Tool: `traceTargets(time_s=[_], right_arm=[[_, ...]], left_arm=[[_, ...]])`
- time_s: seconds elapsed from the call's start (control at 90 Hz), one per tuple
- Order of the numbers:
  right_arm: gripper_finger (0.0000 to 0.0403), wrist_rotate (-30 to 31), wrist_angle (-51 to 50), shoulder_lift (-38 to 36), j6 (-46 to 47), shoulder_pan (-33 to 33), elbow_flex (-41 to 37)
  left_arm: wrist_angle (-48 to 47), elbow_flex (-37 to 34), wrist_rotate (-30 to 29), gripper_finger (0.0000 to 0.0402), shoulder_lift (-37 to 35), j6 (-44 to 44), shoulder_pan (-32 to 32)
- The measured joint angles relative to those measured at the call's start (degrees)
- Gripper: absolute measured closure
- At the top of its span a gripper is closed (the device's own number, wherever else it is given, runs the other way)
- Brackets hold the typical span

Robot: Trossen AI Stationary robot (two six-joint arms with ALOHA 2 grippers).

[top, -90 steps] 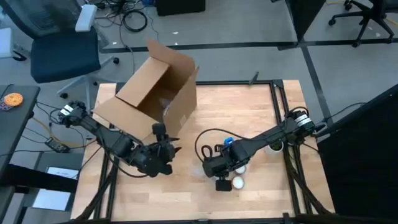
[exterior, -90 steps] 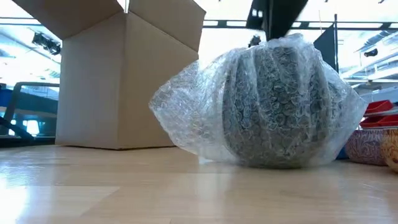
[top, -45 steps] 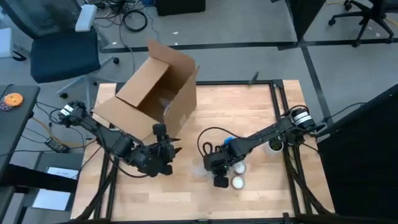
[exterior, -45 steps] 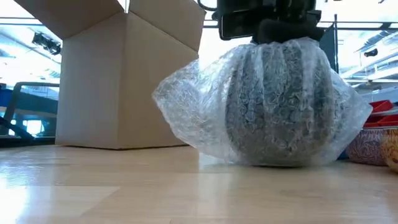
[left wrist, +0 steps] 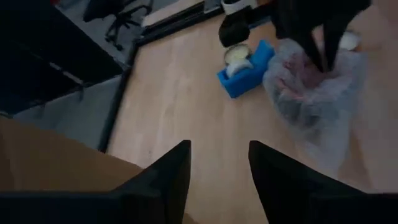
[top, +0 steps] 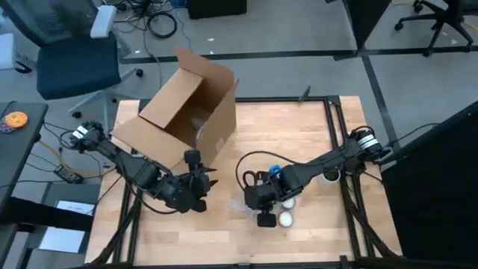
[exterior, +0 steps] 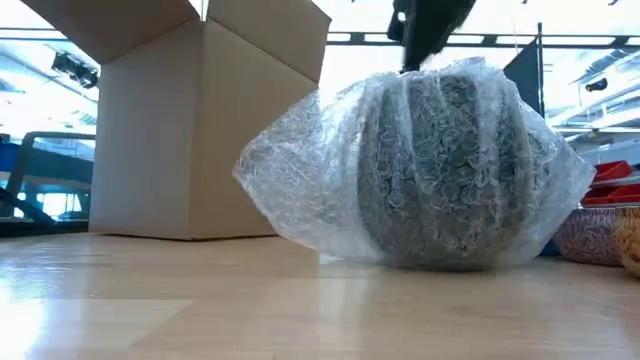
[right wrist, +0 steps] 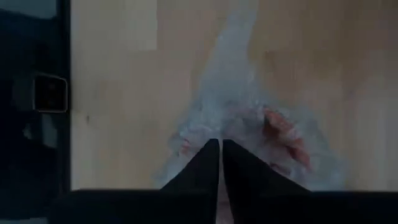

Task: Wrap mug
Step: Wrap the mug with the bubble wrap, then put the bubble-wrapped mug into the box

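Observation:
The mug stands on the table bundled in clear bubble wrap, whose loose ends spread left and right on the wood. In the right wrist view something reddish shows through the wrap. My right gripper is shut and points down at the bundle's top; in the low view it shows as a dark shape above the bundle. My left gripper is open and holds nothing. It hovers left of the bundle, beside the cardboard box. My right gripper comes from above, pointing down, with its shut fingertips at the wrap's top. I cannot tell whether a layer of wrap is pinched between them. The bundle rests on the table.
An open cardboard box stands upright at the far left. A blue tape dispenser stands just beyond the bundle, with a black cable loop beside it. White rolls and a cup sit to the right. Bare wood lies toward the near edge.
My right gripper dropped onto the top of the bundle half a second ago and has since risen. The wrap's loose left side has spread out a little; the mug has stayed in place.

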Motion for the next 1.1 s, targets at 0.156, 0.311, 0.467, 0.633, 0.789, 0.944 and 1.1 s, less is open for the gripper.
traceTargets(time_s=[0.156, 0.311, 0.467, 0.633, 0.789, 0.944, 1.1], right_arm=[[0.0402, 0.4, 3.5, 0.0, 3.1, -0.4, -6.6], [0.0403, 0.1, 10.2, 0.0, 4.4, -1.6, -13.0], [0.0403, -0.5, 11.7, 0.0, 4.6, -2.7, -13.3], [0.0403, -5.0, 7.0, 0.0, 4.4, -3.2, -7.2], [0.0403, -5.2, -1.0, 0.0, 3.8, -0.8, 1.6], [0.0403, -4.9, -2.1, -0.1, 0.3, 3.3, 8.4], [0.0397, -4.2, 3.7, -0.1, -1.7, 8.3, 8.9]], left_arm=[[2.6, 0.0, 1.4, 0.0254, 0.0, -1.0, -0.1], [8.2, 0.0, 3.1, 0.0254, 0.0, 1.3, -0.1], [10.5, 0.0, 5.0, 0.0254, 0.0, 4.4, -0.1], [10.9, 0.0, 5.0, 0.0254, 0.0, 4.6, -0.4], [11.7, 1.1, 5.0, 0.0254, 0.0, 4.7, -2.0], [12.1, 3.0, 4.9, 0.0254, 0.0, 4.0, -5.7], [11.4, 3.1, 5.0, 0.0254, 0.0, 0.2, -9.4]])
